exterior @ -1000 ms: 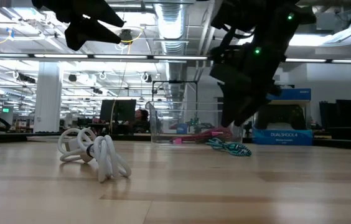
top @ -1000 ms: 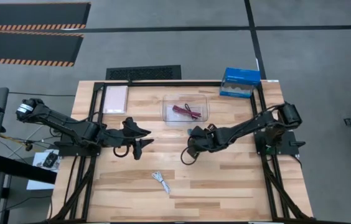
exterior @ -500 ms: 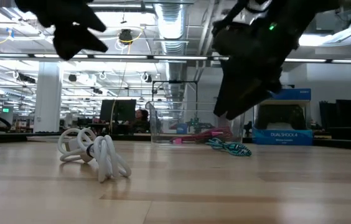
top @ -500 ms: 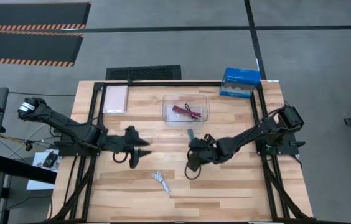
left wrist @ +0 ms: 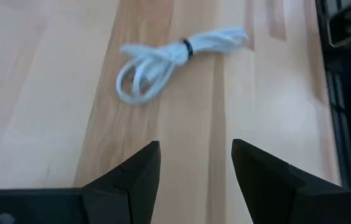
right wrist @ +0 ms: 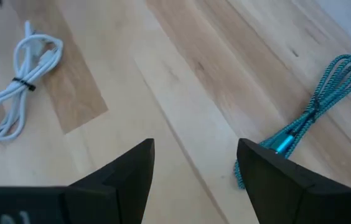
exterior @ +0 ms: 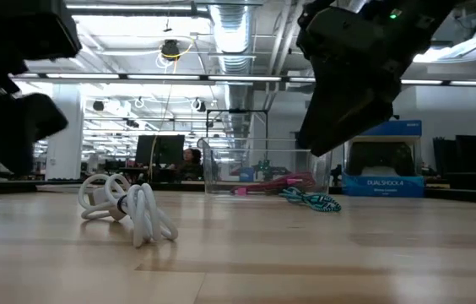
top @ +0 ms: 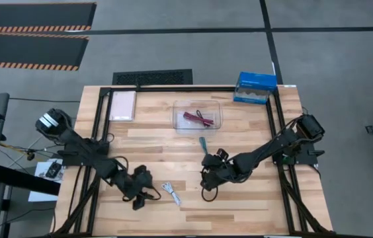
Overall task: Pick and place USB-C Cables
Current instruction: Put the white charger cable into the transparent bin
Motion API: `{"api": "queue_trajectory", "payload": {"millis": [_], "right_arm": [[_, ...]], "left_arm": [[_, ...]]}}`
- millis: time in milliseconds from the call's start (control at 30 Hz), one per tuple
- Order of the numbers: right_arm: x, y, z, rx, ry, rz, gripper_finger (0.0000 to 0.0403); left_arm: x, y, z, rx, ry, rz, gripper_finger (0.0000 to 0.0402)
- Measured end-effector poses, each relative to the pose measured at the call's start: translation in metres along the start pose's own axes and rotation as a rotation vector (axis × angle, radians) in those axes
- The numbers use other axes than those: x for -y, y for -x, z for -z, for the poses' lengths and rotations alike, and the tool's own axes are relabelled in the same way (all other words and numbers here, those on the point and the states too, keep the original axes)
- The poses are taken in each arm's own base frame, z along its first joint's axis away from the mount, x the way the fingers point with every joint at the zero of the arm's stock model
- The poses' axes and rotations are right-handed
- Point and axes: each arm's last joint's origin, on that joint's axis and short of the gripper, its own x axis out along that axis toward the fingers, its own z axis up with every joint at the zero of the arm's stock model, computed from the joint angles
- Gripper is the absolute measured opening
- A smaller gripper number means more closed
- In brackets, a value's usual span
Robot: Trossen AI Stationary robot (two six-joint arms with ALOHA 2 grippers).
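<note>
The white cable (top: 170,193) lies flat near the table's near edge, showing as a tied bundle in the left wrist view (left wrist: 169,59) and the low view (exterior: 128,207). My left gripper (top: 138,194) hovers just to its left, open (left wrist: 195,168). The teal cable (top: 203,144) lies on the table in front of the bin and also shows in the right wrist view (right wrist: 312,115). My right gripper (top: 207,182) hangs open (right wrist: 194,168) above the table between the teal and white cables. The dark red cable (top: 198,119) lies inside the clear bin (top: 217,106). I see no black cable.
A blue box (top: 255,87) stands at the far right corner, and a pale flat pad (top: 122,106) lies at the far left. The bin stands at the far middle. Bare wood stretches along the near right part of the table.
My left gripper has swung from mid-table toward the near edge and come down beside the white cable. My right gripper has moved toward the near edge, away from the teal cable, which now lies uncovered. No cable has moved.
</note>
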Motion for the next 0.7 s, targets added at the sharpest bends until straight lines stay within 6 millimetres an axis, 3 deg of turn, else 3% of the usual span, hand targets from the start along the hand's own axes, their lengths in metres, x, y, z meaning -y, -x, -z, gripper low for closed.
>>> {"api": "queue_trajectory", "payload": {"millis": [300, 700], "right_arm": [[0.0, 0.0, 0.0, -0.001, 0.001, 0.002, 0.0255], [0.001, 0.0, -0.001, -0.001, -0.001, 0.005, 0.0255]], "left_arm": [[-0.01, -0.044, 0.0, 0.042, -0.092, -0.004, 0.0187], [-0.034, -0.053, -0.038, 0.207, -0.331, -0.006, 0.0187]]}}
